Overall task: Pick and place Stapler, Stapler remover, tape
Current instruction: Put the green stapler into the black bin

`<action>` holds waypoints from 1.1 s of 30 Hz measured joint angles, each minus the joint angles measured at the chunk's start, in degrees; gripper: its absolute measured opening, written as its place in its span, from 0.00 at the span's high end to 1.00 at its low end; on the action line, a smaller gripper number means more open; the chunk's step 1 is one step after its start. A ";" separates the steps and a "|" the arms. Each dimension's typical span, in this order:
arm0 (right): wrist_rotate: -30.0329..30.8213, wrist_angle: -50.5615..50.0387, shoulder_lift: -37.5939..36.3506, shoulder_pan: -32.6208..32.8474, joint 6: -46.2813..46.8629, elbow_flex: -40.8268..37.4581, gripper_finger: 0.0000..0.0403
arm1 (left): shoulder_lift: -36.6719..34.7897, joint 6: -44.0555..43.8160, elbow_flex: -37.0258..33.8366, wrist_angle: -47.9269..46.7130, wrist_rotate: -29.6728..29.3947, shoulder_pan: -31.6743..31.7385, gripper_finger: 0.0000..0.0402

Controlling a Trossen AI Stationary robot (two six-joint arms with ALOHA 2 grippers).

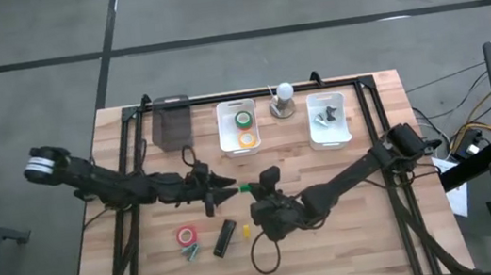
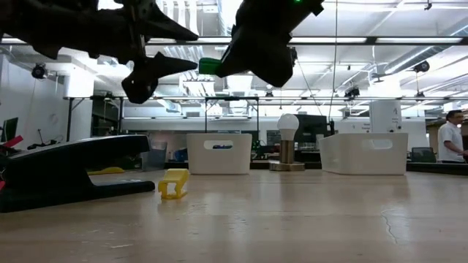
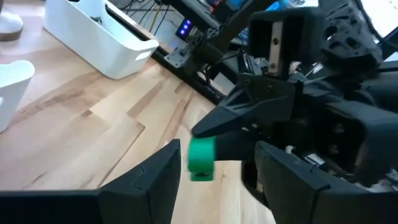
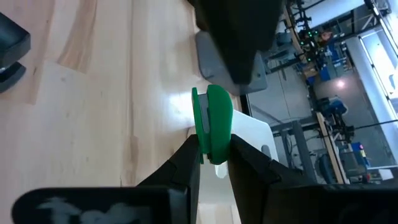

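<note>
My right gripper (image 1: 254, 189) hangs above the table's middle, shut on a small green staple remover (image 1: 245, 188). My left gripper (image 1: 227, 189) faces it from the table's left, open, with its fingertips just short of the remover's free end (image 2: 208, 66). The black stapler (image 1: 225, 238) lies flat on the table near the front. Beside it are a red tape roll (image 1: 186, 235) and a small yellow staple remover (image 2: 173, 183). A green roll (image 1: 243, 117) and an orange roll (image 1: 247, 139) lie in a white bin (image 1: 226, 131). My right gripper pinches the green staple remover (image 4: 211, 124) between its two fingers (image 4: 186, 158), across its flat sides. The fingers come about level from the table's right. The remover is lifted clear of the table, and its free end (image 3: 201, 158) sticks out beyond the fingertips toward my left gripper.
A second white bin (image 1: 327, 119) at the far right holds grey pieces. A dark bin (image 1: 170, 121) stands at the far left, with a bulb-shaped object (image 1: 283, 99) between the white bins. A small green-grey piece (image 1: 190, 251) lies by the red roll. A person (image 2: 453, 139) stands beyond the table.
</note>
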 joint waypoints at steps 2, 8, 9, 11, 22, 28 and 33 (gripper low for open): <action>0.00 0.09 -0.07 0.04 -0.25 0.38 0.84 | 1.40 0.00 0.66 0.02 0.00 0.00 0.48; -0.12 0.16 -0.09 -0.50 -0.95 1.24 0.84 | 4.76 -0.42 2.45 -0.01 0.09 0.00 0.48; -0.12 0.13 -0.09 -0.55 -0.95 1.24 0.84 | 5.30 -0.12 2.75 -0.02 0.18 0.00 0.48; -0.13 0.13 -0.09 -0.63 -0.91 1.26 0.84 | 5.87 0.59 3.16 -0.06 0.37 0.00 0.49; -0.38 0.10 -0.09 -0.76 -0.36 1.22 0.84 | 6.36 0.76 3.36 0.02 0.30 0.02 0.61; -2.29 0.08 -0.09 -0.73 -0.58 1.20 0.84 | 6.36 2.05 3.36 -0.05 0.24 0.02 0.74; -2.16 -0.03 -0.09 -0.72 -0.60 1.13 0.83 | 6.36 2.70 3.34 -0.04 0.28 0.02 0.82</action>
